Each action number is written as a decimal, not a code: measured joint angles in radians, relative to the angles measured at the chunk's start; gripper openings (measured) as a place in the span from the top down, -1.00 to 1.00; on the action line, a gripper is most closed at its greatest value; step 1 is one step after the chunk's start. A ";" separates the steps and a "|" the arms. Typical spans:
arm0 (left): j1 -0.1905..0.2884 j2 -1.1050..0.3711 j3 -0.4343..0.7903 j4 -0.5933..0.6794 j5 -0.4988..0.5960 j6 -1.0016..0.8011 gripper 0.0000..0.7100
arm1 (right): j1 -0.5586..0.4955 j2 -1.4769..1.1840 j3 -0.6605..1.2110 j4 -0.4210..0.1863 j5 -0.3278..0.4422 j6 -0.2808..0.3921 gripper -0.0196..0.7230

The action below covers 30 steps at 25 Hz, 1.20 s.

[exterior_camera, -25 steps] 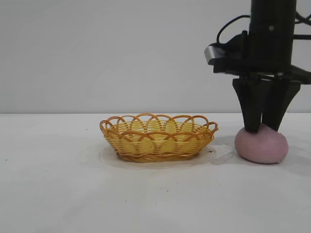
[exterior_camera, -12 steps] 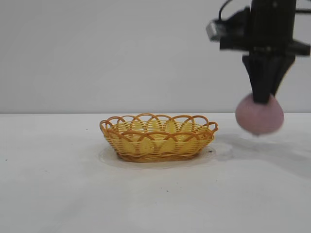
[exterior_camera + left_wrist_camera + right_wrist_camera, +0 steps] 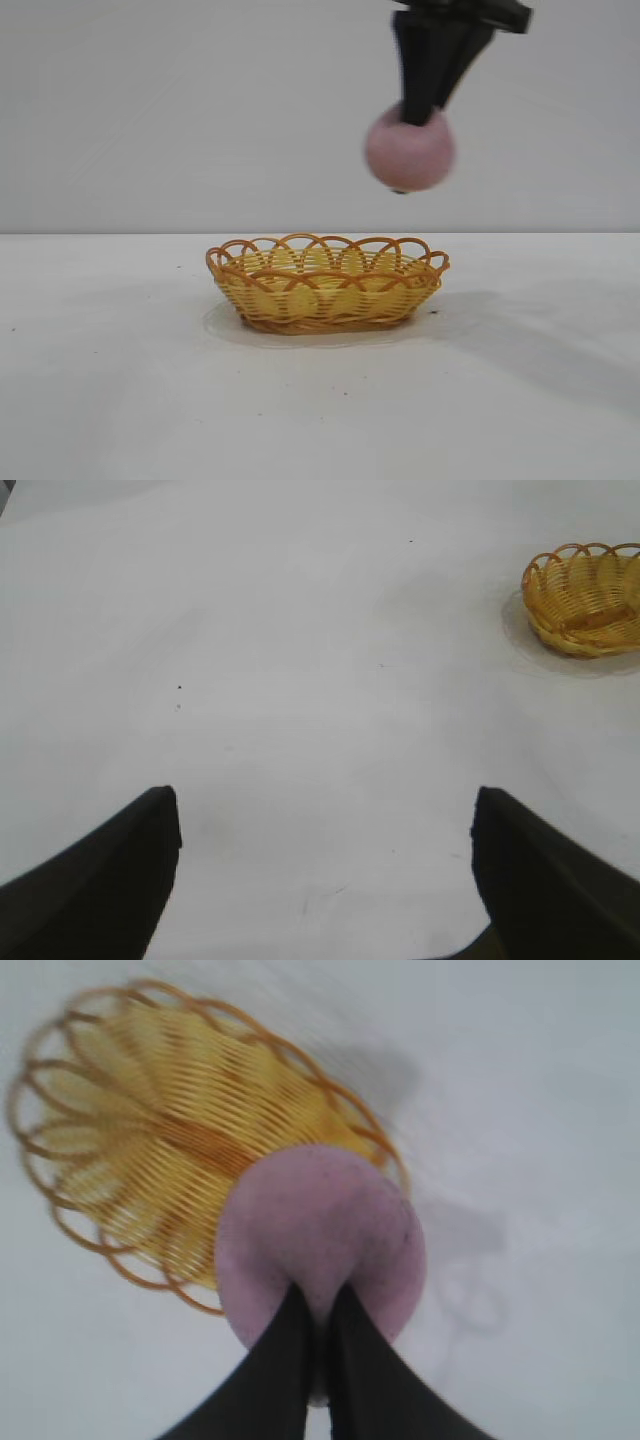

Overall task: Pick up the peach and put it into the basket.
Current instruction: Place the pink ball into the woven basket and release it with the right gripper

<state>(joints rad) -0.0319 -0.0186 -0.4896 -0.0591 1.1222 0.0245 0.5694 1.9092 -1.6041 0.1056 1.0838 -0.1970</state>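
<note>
Near: bare table [image 3: 120, 400], white, fills lower half of exterior view. Left gripper [image 3: 325, 870] sits parked at bottom of left wrist view, fingers wide apart, nothing between them; basket seen upper right of that frame, well apart from it.

Mid: basket [image 3: 327, 283] rests on table at frame centre, upright, nothing visible inside.

Far/up: right gripper [image 3: 425, 110] hangs at upper right-centre of exterior view, pointing down, fingers pinched together on top of peach [image 3: 409, 150]. Peach is airborne, well clear of table, above basket's right-hand end. Right wrist view shows peach [image 3: 320, 1240] overlapping basket rim [image 3: 385, 1165], not centred over the bowl.

Step in hand, by judgement: transport phase; grasp done, placement not yet done.

Next move req'd: shift toward basket centre, lower into bowl, then part fingers. Pinch looks shallow; slip risk.
</note>
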 joint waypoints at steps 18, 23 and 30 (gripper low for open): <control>0.000 0.000 0.000 0.000 0.000 0.000 -0.49 | 0.036 0.188 -0.002 0.091 -0.071 -0.024 0.65; 0.000 0.000 0.000 0.000 0.000 0.000 -0.49 | 0.036 0.188 -0.002 0.102 -0.069 -0.024 0.11; 0.000 0.000 0.000 0.000 0.000 0.000 -0.49 | 0.036 0.188 -0.002 0.108 -0.029 -0.027 -0.37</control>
<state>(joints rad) -0.0319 -0.0186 -0.4896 -0.0591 1.1222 0.0245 0.6056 2.0968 -1.6057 0.2139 1.0553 -0.2245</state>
